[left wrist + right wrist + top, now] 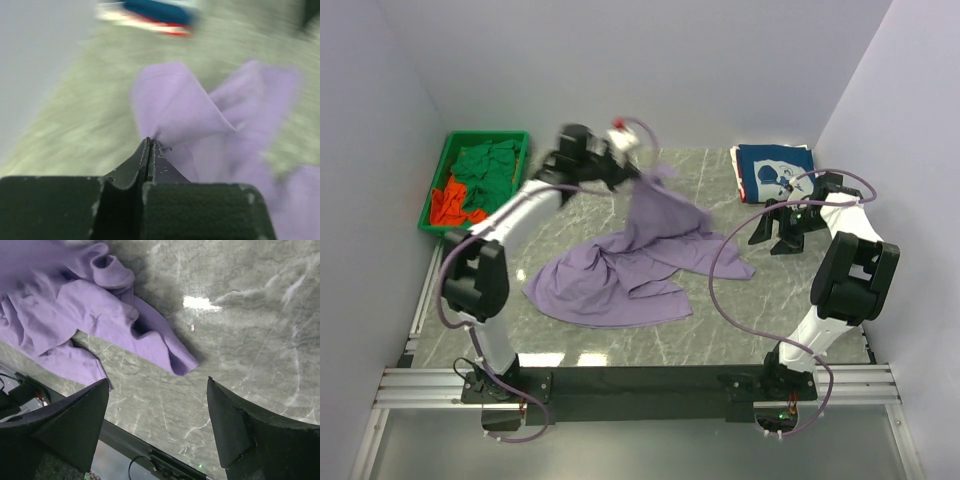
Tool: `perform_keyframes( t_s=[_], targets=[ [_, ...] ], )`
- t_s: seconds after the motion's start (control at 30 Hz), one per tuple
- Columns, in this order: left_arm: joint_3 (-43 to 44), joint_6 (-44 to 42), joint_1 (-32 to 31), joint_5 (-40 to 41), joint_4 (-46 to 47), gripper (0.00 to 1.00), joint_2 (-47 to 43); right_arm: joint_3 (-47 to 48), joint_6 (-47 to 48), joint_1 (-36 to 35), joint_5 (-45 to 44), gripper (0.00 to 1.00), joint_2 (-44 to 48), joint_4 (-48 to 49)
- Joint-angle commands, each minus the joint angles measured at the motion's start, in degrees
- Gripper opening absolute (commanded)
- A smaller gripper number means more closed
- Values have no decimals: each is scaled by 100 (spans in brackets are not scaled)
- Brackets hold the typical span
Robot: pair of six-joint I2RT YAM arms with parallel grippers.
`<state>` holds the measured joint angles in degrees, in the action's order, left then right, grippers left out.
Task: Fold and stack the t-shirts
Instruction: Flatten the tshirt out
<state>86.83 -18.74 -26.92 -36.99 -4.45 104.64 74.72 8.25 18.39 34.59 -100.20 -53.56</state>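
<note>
A lavender-purple t-shirt (620,275) lies crumpled on the marble table, with one part pulled up toward the back. My left gripper (638,172) is shut on that raised part, the cloth (175,107) pinched between its fingertips. A folded navy t-shirt (772,172) with white print lies at the back right and shows blurred (157,12) in the left wrist view. Green t-shirts (485,165) and orange-red ones (448,205) fill the bin. My right gripper (772,232) hangs open just right of the purple shirt's edge (177,360), nothing between its fingers.
A green plastic bin (445,155) stands at the back left against the wall. White walls close in on the table on the left, back and right. The black rail (650,380) with the arm bases runs along the near edge.
</note>
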Motion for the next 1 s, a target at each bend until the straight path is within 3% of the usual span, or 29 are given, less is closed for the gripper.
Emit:
perform_keyframes(
  t_s=[0.0,0.17,0.43,0.73,0.97],
  targets=[
    [133,898,1063,358,181,1,-181,210,-26,-90,197,85,194,48],
    [98,1249,2329,1290,59,1,301,69,150,-668,180,84,106,-31],
    [62,1083,2683,2599,-583,1,917,140,555,-2409,-65,76,-385,-216],
    [150,1057,2946,2583,-847,1,1050,193,317,-3938,-532,81,-896,223],
    [212,1057,3026,2381,-900,1,1032,-352,414,-4624,-918,81,-931,451]
  ],
)
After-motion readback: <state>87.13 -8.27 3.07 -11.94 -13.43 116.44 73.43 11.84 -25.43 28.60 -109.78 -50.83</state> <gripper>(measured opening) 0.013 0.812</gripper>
